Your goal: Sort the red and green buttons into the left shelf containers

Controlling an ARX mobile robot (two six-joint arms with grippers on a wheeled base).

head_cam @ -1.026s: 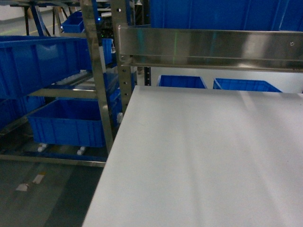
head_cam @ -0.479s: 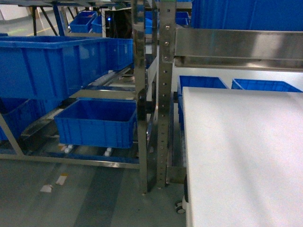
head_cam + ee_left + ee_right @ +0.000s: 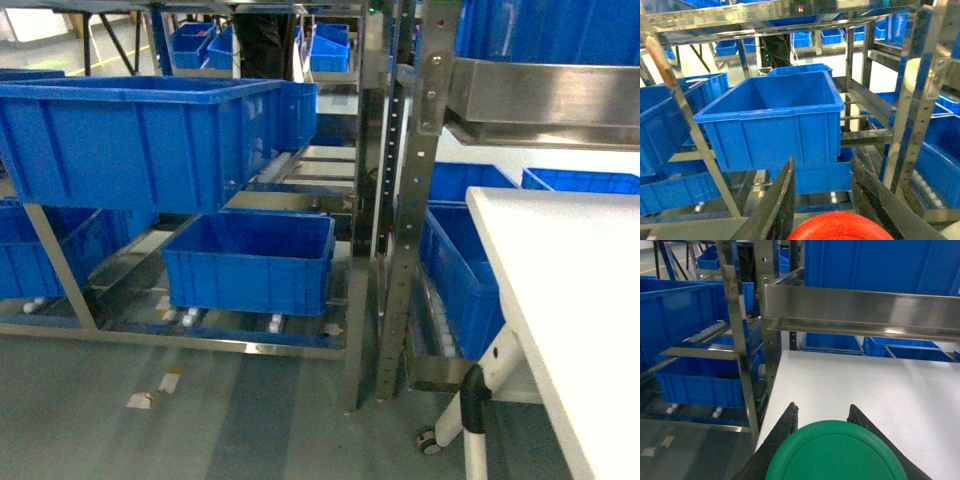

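In the left wrist view my left gripper (image 3: 823, 165) is shut on the red button (image 3: 840, 231); its wide red cap fills the bottom edge between the black fingers (image 3: 782, 200). A large deep blue container (image 3: 775, 120) sits on the shelf rails straight ahead of it, and a second one (image 3: 660, 130) stands to its left. In the right wrist view my right gripper (image 3: 822, 407) is shut on the green button (image 3: 835, 452), held above the white table (image 3: 865, 375). The head view shows a large container (image 3: 140, 130) on the left shelf, but neither gripper.
A lower blue bin (image 3: 250, 260) rests on rollers under the large one. Steel shelf uprights (image 3: 410, 200) stand between the shelf bays and the white table (image 3: 570, 300). More blue bins (image 3: 465, 270) sit under a steel crossbeam (image 3: 860, 307). A table leg with caster (image 3: 470, 410) stands on grey floor.
The head view has swung to the left: the left shelf and its blue bins now fill the middle, and the white table has slid to the right edge.
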